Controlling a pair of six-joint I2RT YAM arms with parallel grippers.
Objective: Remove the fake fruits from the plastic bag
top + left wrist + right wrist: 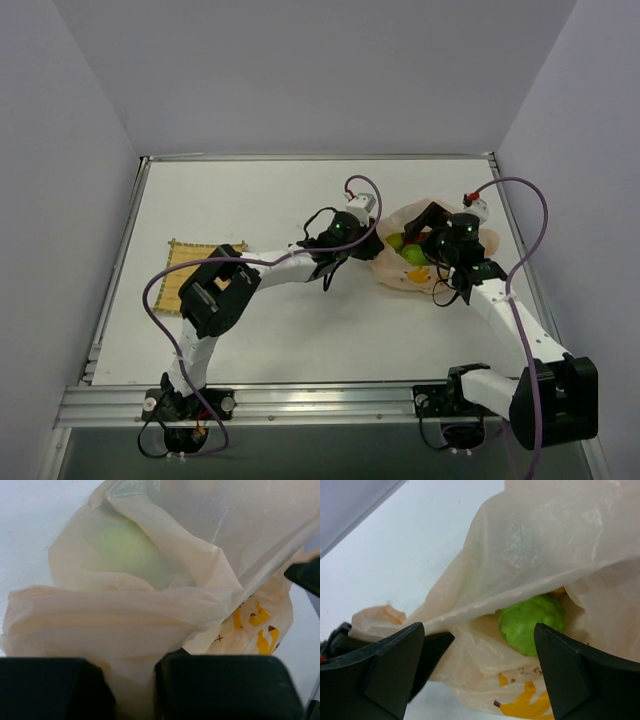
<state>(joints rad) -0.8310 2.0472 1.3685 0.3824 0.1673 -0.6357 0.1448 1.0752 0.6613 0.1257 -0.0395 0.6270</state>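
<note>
Leftward, mat (188, 256); plastic bag (535, 540) over green fruit (532, 622)

Yellow mat (181, 272) — white table (250, 200)

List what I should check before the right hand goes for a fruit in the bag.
1. Left hand pinches the plastic bag: ok.
2. Right hand open: ok.
3. Green fruit exposed ahead of the right hand: ok.
4. Bag film clear of that fruit: not ok, a fold overhangs it.
5. Whatever else the bag holds: another green fruit and something red.
</note>
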